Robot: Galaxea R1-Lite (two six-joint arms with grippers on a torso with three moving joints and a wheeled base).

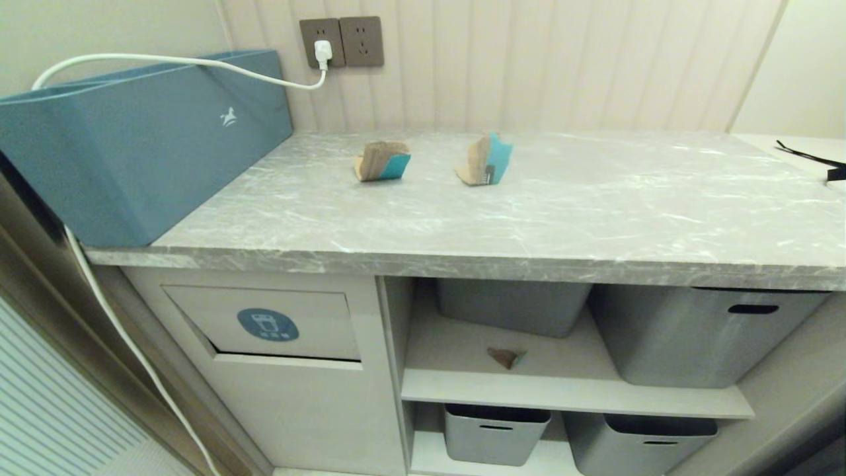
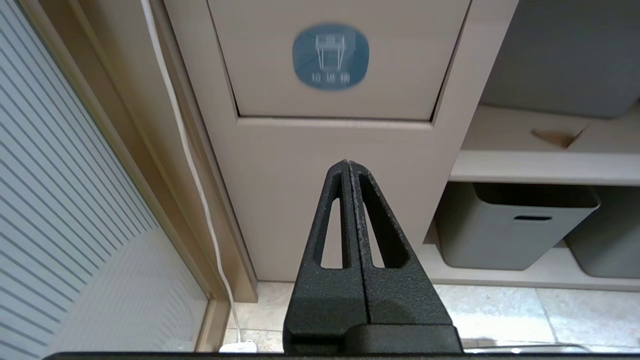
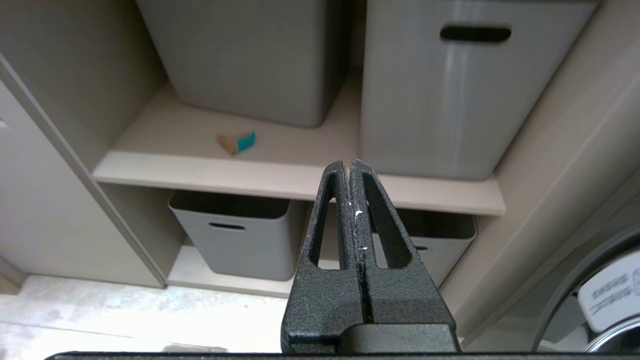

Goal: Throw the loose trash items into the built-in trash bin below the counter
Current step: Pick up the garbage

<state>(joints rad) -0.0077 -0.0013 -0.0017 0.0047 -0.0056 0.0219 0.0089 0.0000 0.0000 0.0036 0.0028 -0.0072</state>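
Beige cabinet front (image 2: pixel 310 200) ahead; left claw (image 2: pixel 348 162), right claw (image 3: pixel 349 162) pinched closed, empty, levelled forward.

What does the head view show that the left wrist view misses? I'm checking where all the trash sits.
Only the head view shows the counter with two cardboard chunks and the teal box. Only the left wrist view shows the shut left hand and the floor tiles. Both show the trash bin flap, the small triangle scrap on the shelf, the white cable and grey bins.
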